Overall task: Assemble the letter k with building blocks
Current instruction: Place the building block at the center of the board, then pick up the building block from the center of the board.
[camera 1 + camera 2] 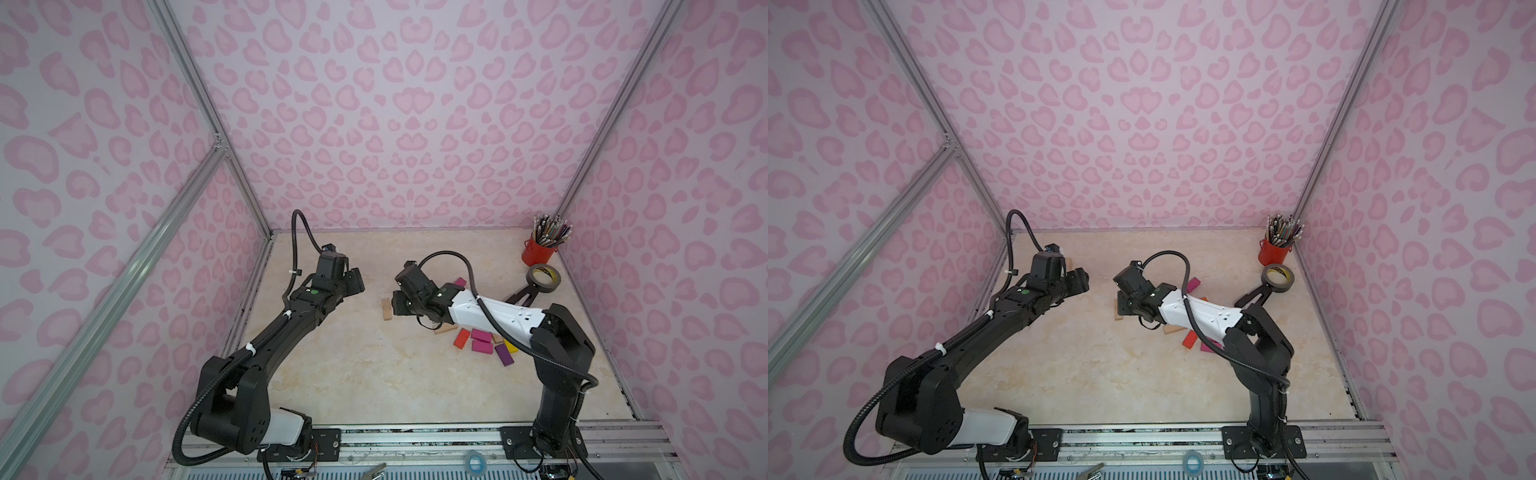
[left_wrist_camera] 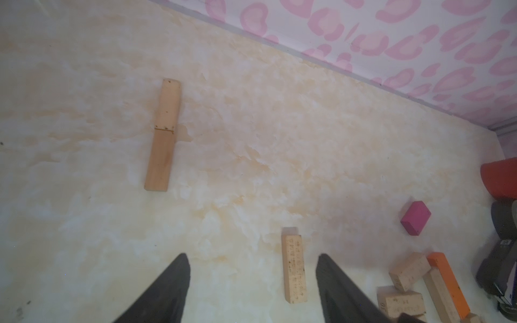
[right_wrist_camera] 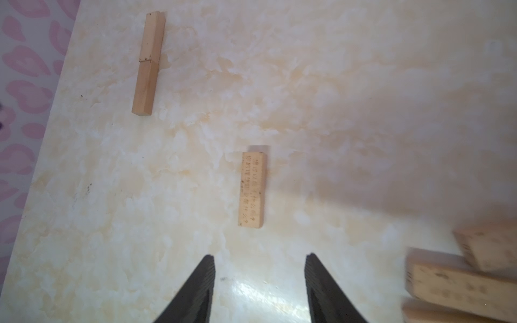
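Two plain wooden building blocks lie end to end in one straight line [image 2: 163,134] [image 3: 148,64] toward the back left of the table; in a top view only their tip [image 1: 1068,264] peeks out behind the left wrist. A single dotted light-wood block [image 1: 387,309] [image 2: 293,268] [image 3: 251,190] lies alone mid-table. My right gripper [image 3: 260,257] [image 1: 397,303] hovers just beside it, open and empty. My left gripper [image 2: 253,260] [image 1: 358,281] is open too, holding nothing, above the table between the line and the dotted block.
A heap of loose blocks lies at the right: orange [image 1: 461,338], magenta [image 1: 481,336], purple [image 1: 504,354], light wood [image 3: 461,282]. One magenta block [image 2: 416,218] sits apart. A red cup of pencils [image 1: 539,251] and a grey tape roll [image 1: 544,277] stand at the back right.
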`<action>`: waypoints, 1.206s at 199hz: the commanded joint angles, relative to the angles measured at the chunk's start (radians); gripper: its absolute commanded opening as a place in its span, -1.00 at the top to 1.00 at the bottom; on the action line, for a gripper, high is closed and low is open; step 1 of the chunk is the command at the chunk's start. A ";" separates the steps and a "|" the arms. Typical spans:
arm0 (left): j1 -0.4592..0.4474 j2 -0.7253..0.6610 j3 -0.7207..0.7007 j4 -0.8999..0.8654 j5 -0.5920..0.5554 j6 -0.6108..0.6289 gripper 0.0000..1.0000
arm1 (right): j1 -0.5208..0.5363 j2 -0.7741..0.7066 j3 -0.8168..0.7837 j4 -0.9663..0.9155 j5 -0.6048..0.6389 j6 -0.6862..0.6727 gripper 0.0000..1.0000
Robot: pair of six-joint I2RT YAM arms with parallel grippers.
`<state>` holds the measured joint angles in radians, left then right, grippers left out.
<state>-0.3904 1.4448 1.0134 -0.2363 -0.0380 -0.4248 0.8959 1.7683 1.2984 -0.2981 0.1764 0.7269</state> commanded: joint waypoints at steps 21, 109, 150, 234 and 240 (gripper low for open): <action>-0.124 0.175 0.090 -0.070 -0.085 -0.106 -0.26 | -0.008 -0.244 -0.228 0.087 0.168 -0.109 -0.48; -0.194 0.451 0.285 -0.165 -0.107 -0.086 0.12 | -0.030 -0.369 -0.368 0.086 0.208 -0.095 -0.98; -0.201 0.507 0.310 -0.172 -0.114 -0.089 0.04 | -0.040 -0.364 -0.370 0.086 0.197 -0.104 -0.98; -0.206 0.571 0.332 -0.190 -0.098 -0.079 0.19 | -0.057 -0.363 -0.373 0.088 0.180 -0.101 -0.99; -0.206 0.571 0.332 -0.191 -0.100 -0.078 0.22 | -0.057 -0.363 -0.372 0.088 0.181 -0.101 -0.99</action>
<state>-0.5976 2.0090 1.3350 -0.4084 -0.1303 -0.5106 0.8394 1.4002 0.9268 -0.2214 0.3626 0.6323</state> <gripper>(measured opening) 0.408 0.995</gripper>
